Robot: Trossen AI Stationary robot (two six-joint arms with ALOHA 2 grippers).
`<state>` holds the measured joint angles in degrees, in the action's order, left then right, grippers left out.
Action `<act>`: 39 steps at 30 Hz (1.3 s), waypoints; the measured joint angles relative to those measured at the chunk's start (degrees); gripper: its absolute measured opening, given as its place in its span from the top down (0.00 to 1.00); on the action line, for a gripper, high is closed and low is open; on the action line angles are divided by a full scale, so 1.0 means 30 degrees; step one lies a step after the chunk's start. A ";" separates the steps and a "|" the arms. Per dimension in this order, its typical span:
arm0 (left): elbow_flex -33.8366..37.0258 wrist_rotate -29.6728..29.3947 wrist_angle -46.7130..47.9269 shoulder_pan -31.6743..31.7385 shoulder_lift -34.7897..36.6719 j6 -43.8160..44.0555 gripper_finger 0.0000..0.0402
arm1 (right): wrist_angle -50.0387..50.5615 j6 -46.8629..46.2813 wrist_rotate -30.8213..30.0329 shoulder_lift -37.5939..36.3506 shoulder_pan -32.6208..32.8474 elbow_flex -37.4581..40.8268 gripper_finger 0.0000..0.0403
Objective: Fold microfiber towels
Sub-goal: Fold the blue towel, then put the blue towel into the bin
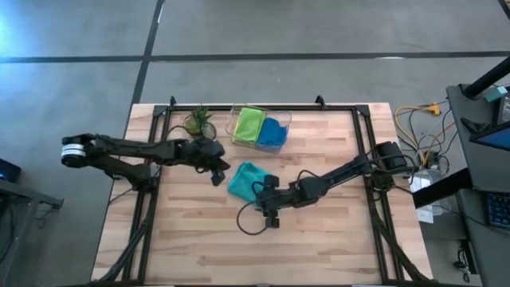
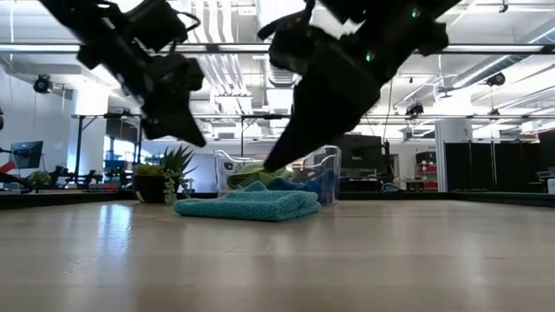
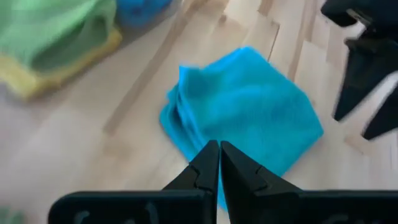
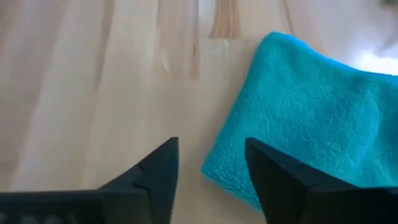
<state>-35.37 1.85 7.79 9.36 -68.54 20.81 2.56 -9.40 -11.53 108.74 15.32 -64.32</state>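
Lying folded on bare worktop (image 1: 319, 231) just before the clear bin (image 1: 280, 118), the teal towel (image 1: 245, 179) sits between left gripper (image 1: 217, 174), jaws pressed together, and right gripper (image 1: 267, 190), jaws spread at its edge.

Even, bright overhead light; ceiling strip lights (image 2: 217, 48) glare in the low view, leaving both arms as backlit silhouettes. Soft shadows on the table (image 1: 319, 239). Left wrist view is motion-blurred beyond the fingertips; the teal towel (image 4: 311, 118) is soft ahead of the right gripper (image 4: 211, 168).
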 joint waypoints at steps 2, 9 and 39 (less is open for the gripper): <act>0.0571 0.0008 -0.0076 -0.0040 0.0413 0.0473 1.00 | 0.0075 0.0751 -0.0030 0.0274 -0.0024 -0.0024 0.52; 0.1992 0.0022 -0.0470 -0.0328 0.1523 0.1666 1.00 | 0.0476 0.1806 -0.0098 0.2151 -0.0252 -0.0996 0.48; -0.0117 0.5169 -1.4617 -0.4382 -1.0973 0.5862 1.00 | 0.8937 0.0624 -0.0523 0.3605 0.2539 -0.5280 0.98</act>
<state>-35.72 17.36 -36.06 -3.79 -101.46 38.40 29.37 -7.53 -13.10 119.56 22.93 -80.16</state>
